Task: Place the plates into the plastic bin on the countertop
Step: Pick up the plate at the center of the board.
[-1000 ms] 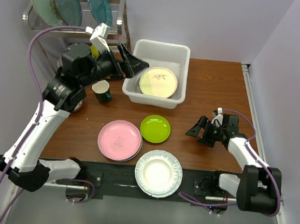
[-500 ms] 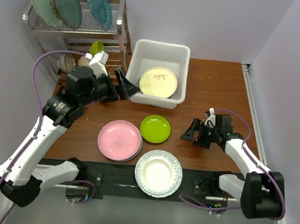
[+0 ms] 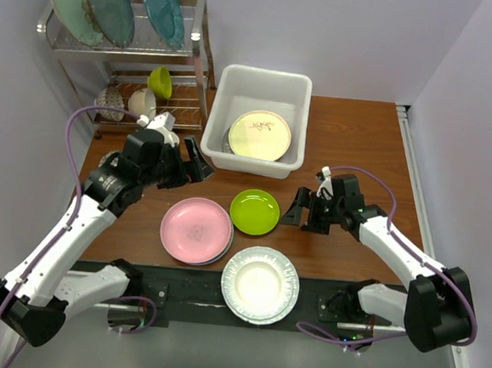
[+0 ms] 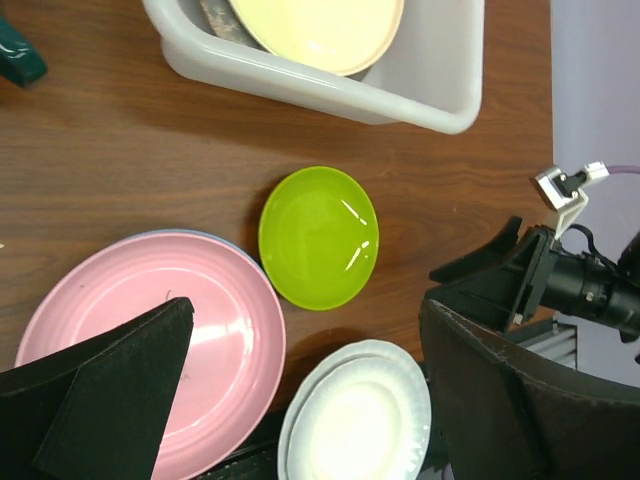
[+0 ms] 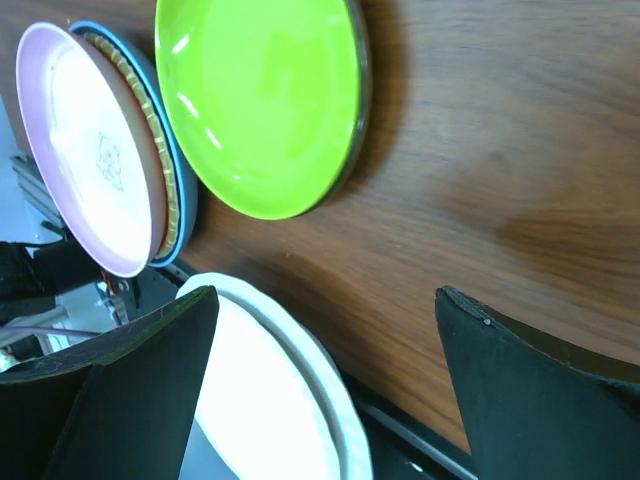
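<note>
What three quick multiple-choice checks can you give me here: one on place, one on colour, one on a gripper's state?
1. Where does the lime green plate lie?
A. on the countertop, between the plastic bin and the white fluted plate
B. inside the plastic bin
C. half off the countertop's near edge

2. What colour is the top plate in the plastic bin?
A. pink
B. blue
C. cream

3. How is the right gripper?
A. shut on the lime green plate
B. open, holding nothing
C. shut on the white fluted plate

Answers:
1 A: it sits flat on bare wood just in front of the bin.
2 C: the cream plate lies uppermost there.
3 B: its fingers stand wide apart in the right wrist view, gripping nothing.
</note>
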Robot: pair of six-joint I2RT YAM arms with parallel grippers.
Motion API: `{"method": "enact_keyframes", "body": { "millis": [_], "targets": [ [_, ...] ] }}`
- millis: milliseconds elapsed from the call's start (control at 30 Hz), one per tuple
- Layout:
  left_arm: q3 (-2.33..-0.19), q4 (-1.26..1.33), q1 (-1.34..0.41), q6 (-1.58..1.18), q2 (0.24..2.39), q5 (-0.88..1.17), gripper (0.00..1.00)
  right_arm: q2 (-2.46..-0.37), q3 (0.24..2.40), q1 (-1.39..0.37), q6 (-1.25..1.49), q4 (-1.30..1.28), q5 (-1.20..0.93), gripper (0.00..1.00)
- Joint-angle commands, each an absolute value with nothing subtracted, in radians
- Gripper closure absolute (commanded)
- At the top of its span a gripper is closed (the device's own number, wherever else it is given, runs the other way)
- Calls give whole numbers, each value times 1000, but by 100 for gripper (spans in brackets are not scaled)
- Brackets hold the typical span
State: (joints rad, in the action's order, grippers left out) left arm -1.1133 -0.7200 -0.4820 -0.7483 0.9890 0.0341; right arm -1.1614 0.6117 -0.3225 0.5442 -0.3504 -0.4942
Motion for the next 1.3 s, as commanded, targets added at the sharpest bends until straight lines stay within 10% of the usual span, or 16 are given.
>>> {"method": "enact_keyframes", "body": {
  "millis": [0, 833, 1267],
  "targets": [
    [-1062, -733, -439, -733, 976, 18, 2, -1198, 681, -402, 598, -321, -445, 8],
    [-654, -687, -184, -698, 980, 144, 25, -1459, 962, -722, 701, -278, -407, 13],
    [-684, -735, -175, -660, 943, 106, 25, -1632, 1109, -839, 700, -351, -335, 38]
  ]
}}
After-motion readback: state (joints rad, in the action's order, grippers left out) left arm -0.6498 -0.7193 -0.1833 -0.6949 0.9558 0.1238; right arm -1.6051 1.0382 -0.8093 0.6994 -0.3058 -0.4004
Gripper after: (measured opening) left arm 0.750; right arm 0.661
